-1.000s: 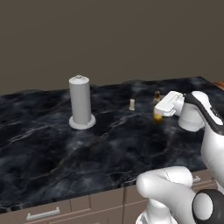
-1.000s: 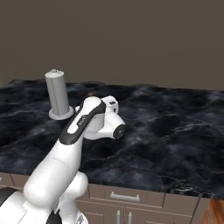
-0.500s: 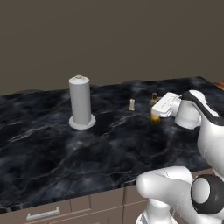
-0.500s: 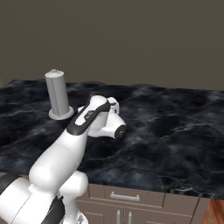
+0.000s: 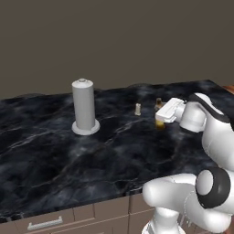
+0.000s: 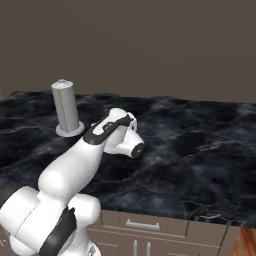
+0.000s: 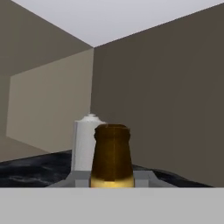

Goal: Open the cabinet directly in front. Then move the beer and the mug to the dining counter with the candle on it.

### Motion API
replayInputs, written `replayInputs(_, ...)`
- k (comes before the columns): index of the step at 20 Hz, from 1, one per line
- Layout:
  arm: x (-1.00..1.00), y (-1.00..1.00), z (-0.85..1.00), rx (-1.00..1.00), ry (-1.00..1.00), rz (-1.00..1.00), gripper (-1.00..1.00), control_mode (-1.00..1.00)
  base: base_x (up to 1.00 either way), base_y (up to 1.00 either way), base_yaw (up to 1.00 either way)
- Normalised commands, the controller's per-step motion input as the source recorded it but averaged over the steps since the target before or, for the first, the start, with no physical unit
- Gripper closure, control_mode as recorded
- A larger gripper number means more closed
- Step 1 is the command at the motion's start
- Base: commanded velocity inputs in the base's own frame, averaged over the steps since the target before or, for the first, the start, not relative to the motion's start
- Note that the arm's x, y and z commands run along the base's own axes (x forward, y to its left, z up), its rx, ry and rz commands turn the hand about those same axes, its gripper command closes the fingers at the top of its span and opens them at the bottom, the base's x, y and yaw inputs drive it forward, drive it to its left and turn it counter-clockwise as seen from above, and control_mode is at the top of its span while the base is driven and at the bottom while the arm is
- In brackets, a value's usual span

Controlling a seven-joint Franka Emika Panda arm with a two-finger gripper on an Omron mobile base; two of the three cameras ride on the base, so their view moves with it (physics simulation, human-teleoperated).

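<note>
The claw (image 7: 112,177) is closed part-way around the beer (image 7: 112,158); in the hand view the amber bottle fills the gap between the two grey fingers (image 7: 78,178), its yellowish label band sitting right at their tips, so the bottle is in the grip. In the left base view the beer (image 5: 159,114) stands upright just at the front of the white hand, over the black marble table (image 5: 68,155). Whether its foot touches the top or hangs just above it cannot be told.

From the beer, the candle (image 5: 138,109) stands near at about 10 o'clock in the left base view, a tiny cream stub on the table, apart from the bottle. Further along at about 9 o'clock, well apart, rises the tall grey cylinder (image 5: 84,106) on its round base, upright on the marble. In the hand view this grey cylinder (image 7: 83,144) stands directly behind the bottle, showing at its 9 o'clock side.

In the right base view the arm reaches forward over the table (image 6: 200,150), with the grey cylinder (image 6: 66,106) at about 10 o'clock from the wrist; the bottle is hidden there behind the hand.

Below the table edge, grey-taupe drawers (image 6: 150,226) with silver handles run along the front.
</note>
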Motion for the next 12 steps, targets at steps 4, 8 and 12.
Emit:
replayInputs(4,0.21,-0.02,-0.09,0.0,0.0,0.0,1.0,-1.0,0.0,0.0,0.0)
replayInputs(8,0.19,-0.09,-0.11,0.0,0.0,0.0,1.0,-1.0,0.0,0.0,0.0)
replayInputs(12,0.15,-0.11,-0.16,0.0,0.0,0.0,1.0,-1.0,0.0,0.0,0.0)
